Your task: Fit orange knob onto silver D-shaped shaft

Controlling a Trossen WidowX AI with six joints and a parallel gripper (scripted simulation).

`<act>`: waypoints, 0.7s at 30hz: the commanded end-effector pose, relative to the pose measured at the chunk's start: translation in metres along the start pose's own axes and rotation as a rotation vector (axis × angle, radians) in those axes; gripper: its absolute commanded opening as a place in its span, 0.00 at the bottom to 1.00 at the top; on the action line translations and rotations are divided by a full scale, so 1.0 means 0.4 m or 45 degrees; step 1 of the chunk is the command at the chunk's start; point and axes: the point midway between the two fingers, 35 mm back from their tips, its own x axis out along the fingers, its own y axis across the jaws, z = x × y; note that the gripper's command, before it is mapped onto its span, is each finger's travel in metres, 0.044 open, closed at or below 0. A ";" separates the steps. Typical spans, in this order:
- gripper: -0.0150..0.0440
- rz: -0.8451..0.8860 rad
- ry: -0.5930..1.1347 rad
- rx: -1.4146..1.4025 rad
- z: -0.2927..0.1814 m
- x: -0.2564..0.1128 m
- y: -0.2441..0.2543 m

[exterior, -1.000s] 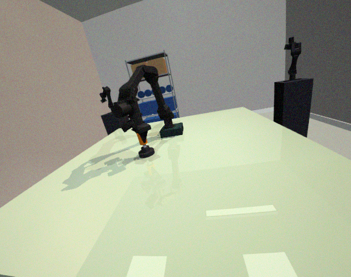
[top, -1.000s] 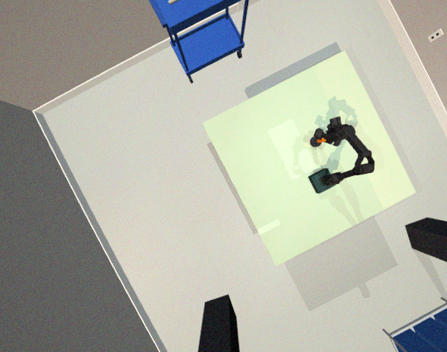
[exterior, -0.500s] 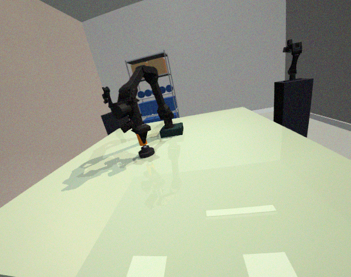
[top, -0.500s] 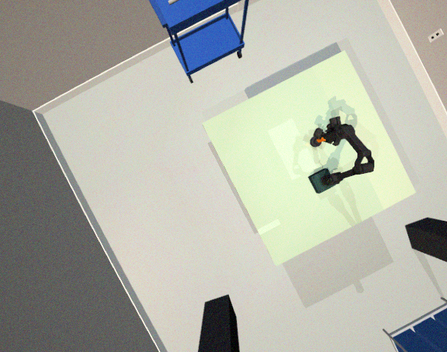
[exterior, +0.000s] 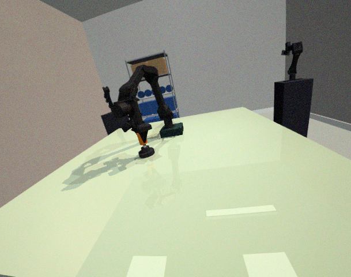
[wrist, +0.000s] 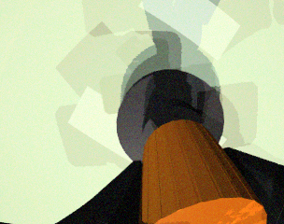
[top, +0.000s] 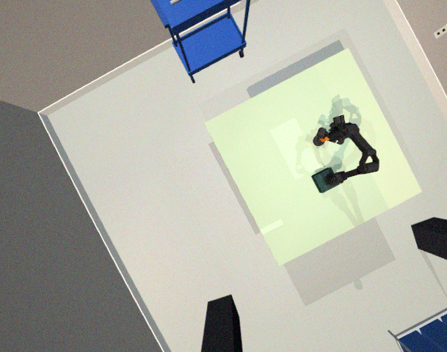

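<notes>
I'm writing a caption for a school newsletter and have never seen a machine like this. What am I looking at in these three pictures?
The machine is a black robot arm with several joints, standing on a dark green base on a pale green table.

The top picture looks down from above. The exterior one looks across the table from one side. The wrist one is taken close up from near the gripper, the arm's two-fingered hand.

That gripper is holding an orange knob. Just below the knob, a round dark pedestal sits on the table. The exterior view shows a bit of light metal between them, probably the shaft the knob should fit onto. The knob is not yet down on the pedestal.
</notes>
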 end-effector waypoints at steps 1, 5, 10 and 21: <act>0.25 -0.001 -0.008 -0.008 -0.002 0.001 -0.003; 0.25 -0.001 -0.008 -0.008 0.000 0.006 -0.002; 0.25 -0.001 -0.008 -0.008 0.001 0.009 -0.001; 0.25 -0.001 -0.008 -0.026 0.001 0.010 0.000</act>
